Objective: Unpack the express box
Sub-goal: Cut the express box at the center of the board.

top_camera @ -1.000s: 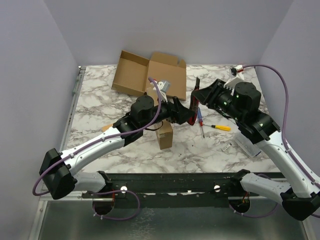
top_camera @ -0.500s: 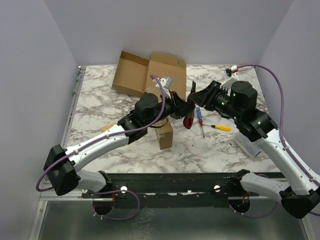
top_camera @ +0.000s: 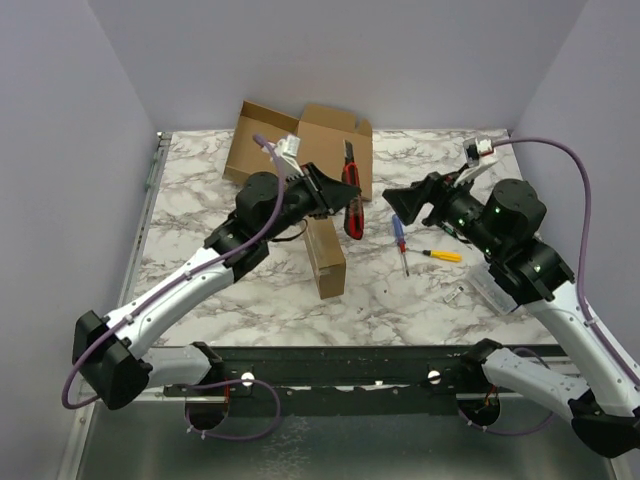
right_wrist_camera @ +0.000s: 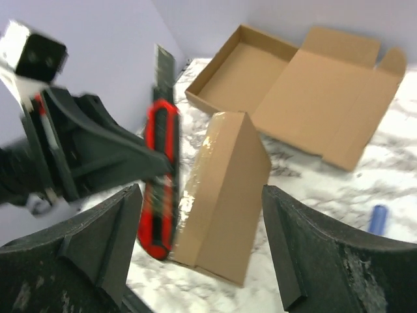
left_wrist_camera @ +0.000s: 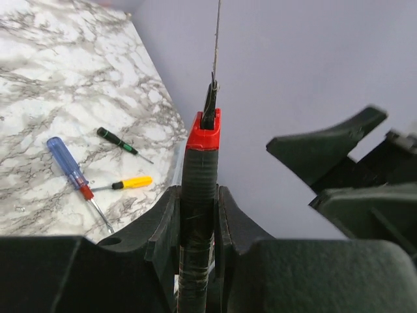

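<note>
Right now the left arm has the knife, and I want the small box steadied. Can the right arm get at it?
Probably yes: the right gripper is open, empty and facing the small box. Only the knife in the left gripper hangs nearby.

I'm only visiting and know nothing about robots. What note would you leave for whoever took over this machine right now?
Left gripper: jaws shut on the red utility knife, blade out.
Right gripper: jaws open, empty.
Small brown box: closed, on the table beside the knife.
Done: knife gripped.
Left: cut the box open and take out what is inside.
</note>
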Controlling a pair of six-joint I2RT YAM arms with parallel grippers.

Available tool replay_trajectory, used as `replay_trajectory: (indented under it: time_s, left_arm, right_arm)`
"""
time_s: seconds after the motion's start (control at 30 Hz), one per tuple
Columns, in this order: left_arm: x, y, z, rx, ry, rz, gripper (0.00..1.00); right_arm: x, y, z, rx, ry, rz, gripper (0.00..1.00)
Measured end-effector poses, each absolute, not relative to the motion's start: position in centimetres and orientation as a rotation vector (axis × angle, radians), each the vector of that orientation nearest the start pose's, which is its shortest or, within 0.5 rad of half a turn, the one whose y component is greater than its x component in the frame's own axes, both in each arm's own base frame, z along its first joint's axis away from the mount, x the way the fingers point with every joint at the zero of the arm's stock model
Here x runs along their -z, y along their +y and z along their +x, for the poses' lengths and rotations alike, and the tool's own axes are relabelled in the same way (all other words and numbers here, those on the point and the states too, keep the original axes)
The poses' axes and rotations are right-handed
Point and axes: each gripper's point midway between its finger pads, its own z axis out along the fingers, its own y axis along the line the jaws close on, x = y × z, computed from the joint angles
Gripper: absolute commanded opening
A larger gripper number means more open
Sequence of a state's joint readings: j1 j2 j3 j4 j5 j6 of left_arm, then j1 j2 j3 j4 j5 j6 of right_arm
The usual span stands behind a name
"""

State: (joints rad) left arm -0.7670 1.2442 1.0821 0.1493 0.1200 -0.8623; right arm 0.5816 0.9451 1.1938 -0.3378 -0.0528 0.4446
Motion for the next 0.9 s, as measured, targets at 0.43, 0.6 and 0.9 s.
replay_trajectory:
  time_s: [0.43, 0.6, 0.9]
  left_arm:
    - [-39.8, -27.4, 25.4, 1.631, 1.791, -0.273, 0.00]
    - [-38.8, -28.1, 23.8, 1.769, 1.908, -0.376, 0.00]
    - [-38.2, -28.1, 21.6, 1.894, 2.006, -0.475, 0.00]
  right_arm:
    - [-25.7, 25.2, 23.6, -0.532, 1.207, -1.027, 0.94]
    - [-28.3, 27.9, 21.6, -0.409, 0.802, -1.203, 0.88]
    - [-36.1, 30.5, 18.9, -0.264, 0.346, -1.215, 0.71]
